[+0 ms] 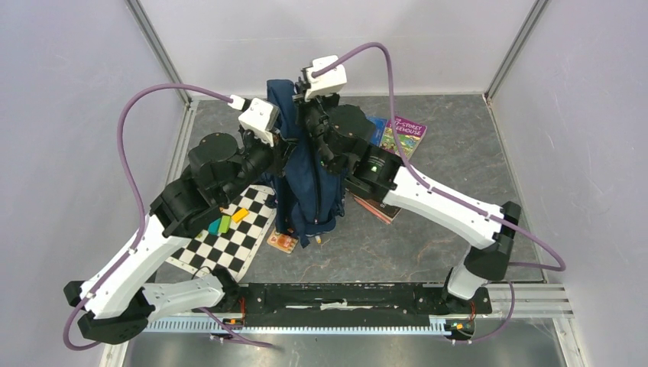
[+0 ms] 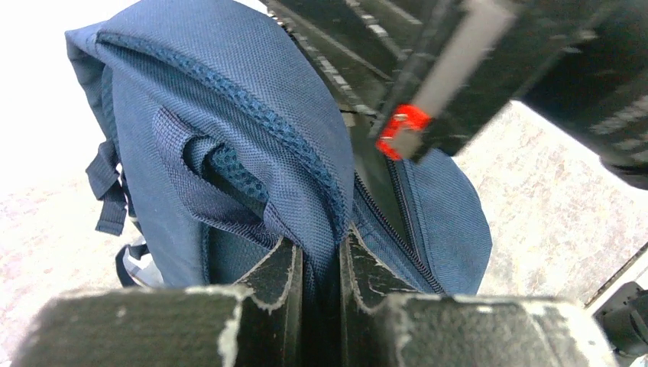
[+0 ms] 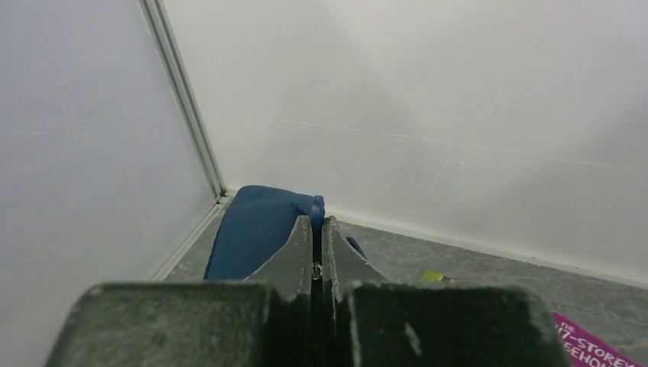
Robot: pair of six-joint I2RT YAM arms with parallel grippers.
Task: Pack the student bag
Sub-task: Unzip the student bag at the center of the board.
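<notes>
Both hands grip the top of the student bag [image 1: 302, 180], which stands upright between them.

The left hand [image 2: 321, 256] is closed on a fold of navy fabric just beside the open zip [image 2: 382, 218]. The right hand [image 3: 316, 229] is pressed shut on something small at the bag's top edge, likely a zip pull, though it is too small to be sure. Held from both sides, the bag probably cannot slump on the desk [image 1: 428, 237], and its mouth can be spread. Beyond the left hand lies a chequered mat [image 1: 229, 248] with coloured blocks [image 1: 225, 224]. Beyond the right hand lies a purple book [image 1: 405, 138]. These look like items waiting to be packed.
</notes>
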